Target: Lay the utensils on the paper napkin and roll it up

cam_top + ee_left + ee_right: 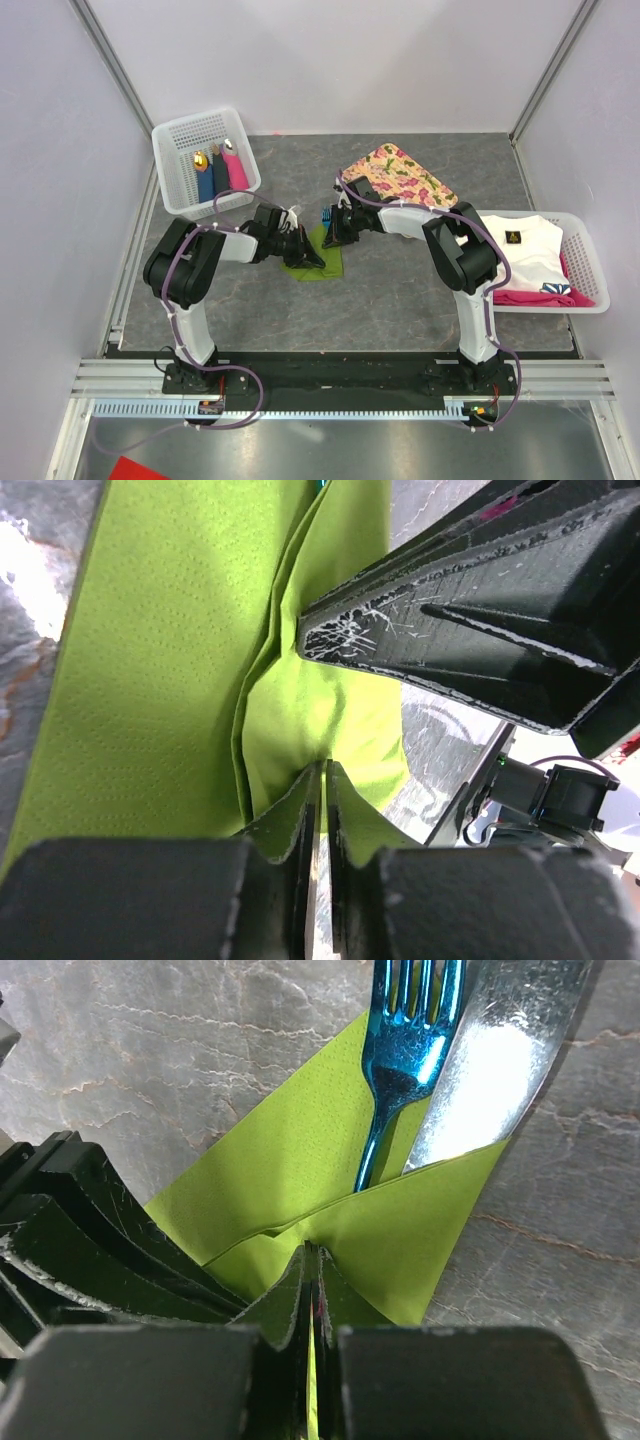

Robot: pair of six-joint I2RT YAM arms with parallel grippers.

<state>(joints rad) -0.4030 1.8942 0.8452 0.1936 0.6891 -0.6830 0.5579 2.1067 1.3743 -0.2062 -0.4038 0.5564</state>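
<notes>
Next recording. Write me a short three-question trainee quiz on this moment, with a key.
1. True or false: the blue fork lies on the floral tray.
2. What is the right claw pinching? A: the green paper napkin. B: a pink cloth. C: nothing.
3. Short answer: what lies beside the fork, its lower end tucked under the same folded flap?

Key: 1 false, it lies on the napkin. 2 A. 3 the silver utensil.
</notes>
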